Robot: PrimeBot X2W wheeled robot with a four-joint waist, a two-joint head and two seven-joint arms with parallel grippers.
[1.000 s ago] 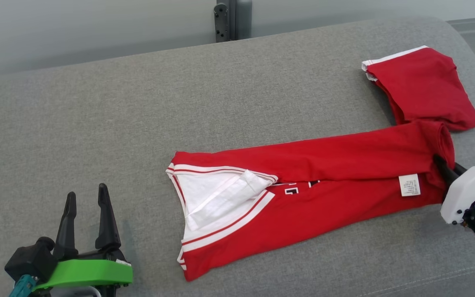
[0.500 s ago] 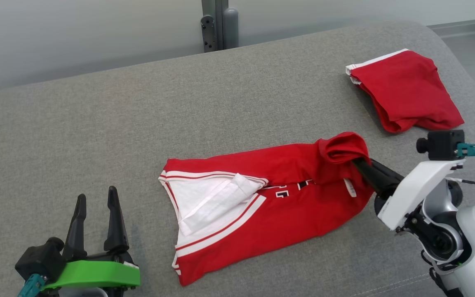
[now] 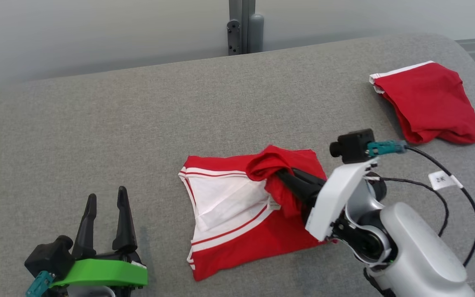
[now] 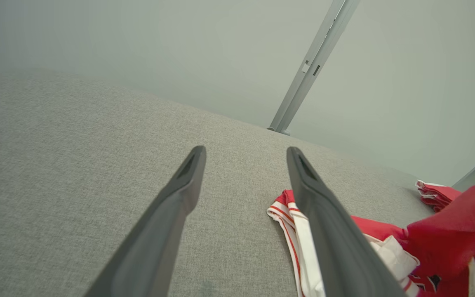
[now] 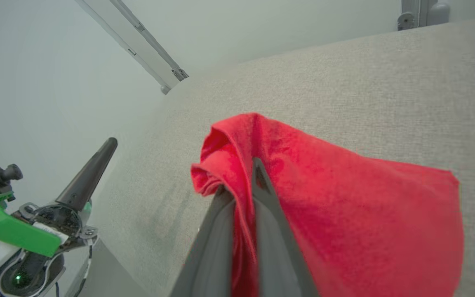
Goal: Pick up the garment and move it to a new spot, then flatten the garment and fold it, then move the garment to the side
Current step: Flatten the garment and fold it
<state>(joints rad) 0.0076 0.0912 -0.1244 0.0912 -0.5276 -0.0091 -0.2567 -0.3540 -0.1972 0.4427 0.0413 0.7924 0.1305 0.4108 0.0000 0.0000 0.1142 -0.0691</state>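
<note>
Right gripper: fingers pinched tight on a bunched fold of the red shirt, with cloth draped over both fingertips and lifted off the surface. The rest of the shirt lies flat just below and to the left of this gripper, its white lining and red-striped trim facing up. Left gripper: fingers spread wide with nothing between them, well to the left of the shirt and low over the surface, a green bracket at its base. Its right finger overlaps the shirt's striped edge in the left wrist view. The surface is grey woven fabric, padded-looking, with a rounded far edge. Beyond that edge stands a plain pale grey-green wall, and a grey metal post rises against it, up and left of the right gripper. A second red garment, folded and white-trimmed, lies well beyond and to the right of the right gripper, apart from the shirt. Writing: there is black lettering on the shirt front, mostly hidden and unreadable. A white tag on the black cable behind the right wrist carries a short mark too small to read surely.
</note>
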